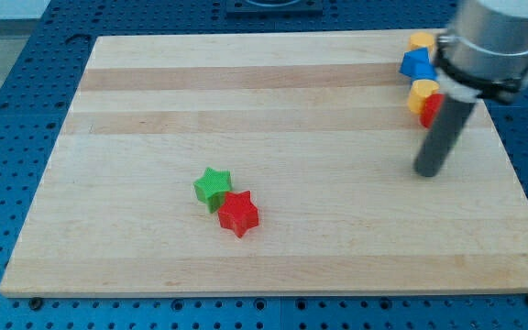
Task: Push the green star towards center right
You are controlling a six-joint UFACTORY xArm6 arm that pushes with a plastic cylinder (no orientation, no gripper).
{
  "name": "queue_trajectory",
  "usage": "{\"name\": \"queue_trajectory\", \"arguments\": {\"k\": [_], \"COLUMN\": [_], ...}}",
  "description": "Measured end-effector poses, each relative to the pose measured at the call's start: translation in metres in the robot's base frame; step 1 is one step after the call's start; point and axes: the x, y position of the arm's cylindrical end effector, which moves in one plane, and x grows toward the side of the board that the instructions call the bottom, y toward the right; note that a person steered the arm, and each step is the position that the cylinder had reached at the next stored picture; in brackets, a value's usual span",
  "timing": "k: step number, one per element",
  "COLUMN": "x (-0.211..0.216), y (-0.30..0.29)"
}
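Note:
A green star (213,187) lies on the wooden board (154,101), left of the middle and toward the view's bottom. A red star (238,214) touches it at its lower right. My tip (427,170) rests on the board at the view's right, far to the right of both stars and slightly higher in the view. Nothing touches the tip.
At the board's top right corner sit a yellow block (421,40), a blue block (417,64), another yellow block (422,93) and a red block (430,108), partly hidden behind the rod. The arm's grey body (493,41) looms above them.

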Motion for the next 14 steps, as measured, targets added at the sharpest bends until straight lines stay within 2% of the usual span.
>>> {"name": "queue_trajectory", "arguments": {"k": [2,3,4,5,6,9,10,11,12,13,14], "x": [-0.038,-0.042,-0.026,0.019,0.048,0.048,0.048,0.044,0.017,0.004,0.004], "y": [-0.170,-0.264,-0.350,-0.386,-0.379,-0.213,-0.227,-0.288,-0.299,-0.258,-0.191]}}
